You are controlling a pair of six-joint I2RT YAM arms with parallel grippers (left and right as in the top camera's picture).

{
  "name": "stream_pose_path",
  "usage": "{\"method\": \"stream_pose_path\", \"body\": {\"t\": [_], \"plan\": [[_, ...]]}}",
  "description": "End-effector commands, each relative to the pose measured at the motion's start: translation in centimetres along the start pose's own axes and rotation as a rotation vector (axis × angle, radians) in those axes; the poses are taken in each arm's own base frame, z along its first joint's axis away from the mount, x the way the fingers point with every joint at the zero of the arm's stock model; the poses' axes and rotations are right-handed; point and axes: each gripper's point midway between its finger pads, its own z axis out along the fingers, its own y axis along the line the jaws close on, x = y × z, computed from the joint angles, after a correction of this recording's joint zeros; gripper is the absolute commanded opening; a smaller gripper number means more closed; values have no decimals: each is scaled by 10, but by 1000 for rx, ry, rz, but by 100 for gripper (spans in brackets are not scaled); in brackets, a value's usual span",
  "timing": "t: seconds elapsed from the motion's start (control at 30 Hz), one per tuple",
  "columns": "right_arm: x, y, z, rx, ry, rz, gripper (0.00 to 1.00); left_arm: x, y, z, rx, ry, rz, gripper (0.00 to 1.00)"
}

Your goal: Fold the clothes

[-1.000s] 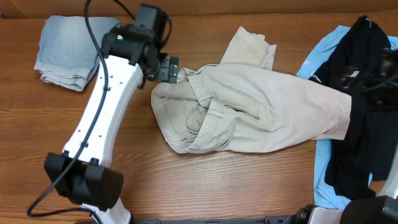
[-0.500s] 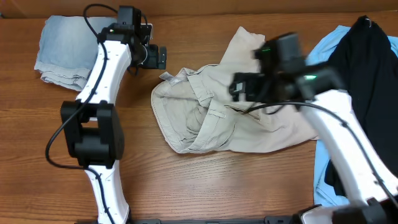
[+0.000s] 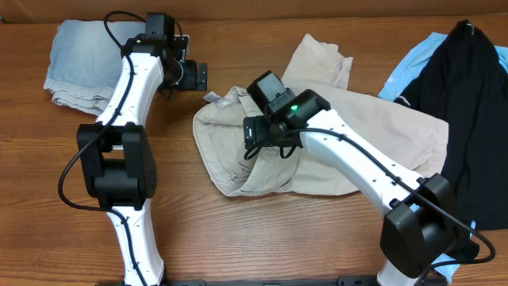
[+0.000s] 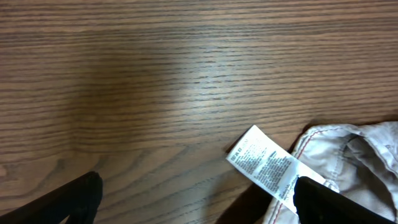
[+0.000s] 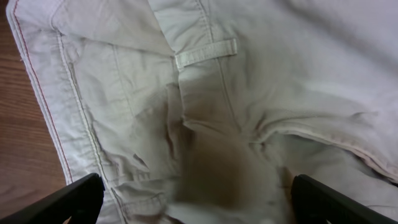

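The beige garment (image 3: 357, 147) lies crumpled at the table's middle, with its waistband to the left and one leg reaching to the far side. Its white label (image 4: 264, 163) sticks out at the upper left corner (image 3: 213, 98). My left gripper (image 3: 197, 76) is open and empty, just up and left of that label (image 4: 196, 202). My right gripper (image 3: 262, 143) is open and hovers over the waistband and belt loop (image 5: 205, 53), its fingertips wide apart (image 5: 196, 199) above the cloth.
A folded light-blue denim piece (image 3: 83, 63) lies at the far left. A black top (image 3: 468, 119) on a sky-blue top (image 3: 413, 226) lies at the right edge. The table is bare wood (image 3: 262, 238).
My right arm has swung in from the right edge to above the garment's waistband. My left gripper has stayed open and come down closer to the table.
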Motion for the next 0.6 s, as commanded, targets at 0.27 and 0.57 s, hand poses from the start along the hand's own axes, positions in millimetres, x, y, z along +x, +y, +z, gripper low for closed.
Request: {"method": "stream_pose_path", "body": {"t": [0.27, 0.57], "plan": [[34, -56, 7, 298, 129, 67, 100, 8, 1, 8, 12, 33, 18, 100], [100, -48, -17, 339, 353, 66, 97, 7, 1, 8, 12, 29, 19, 100]]}}
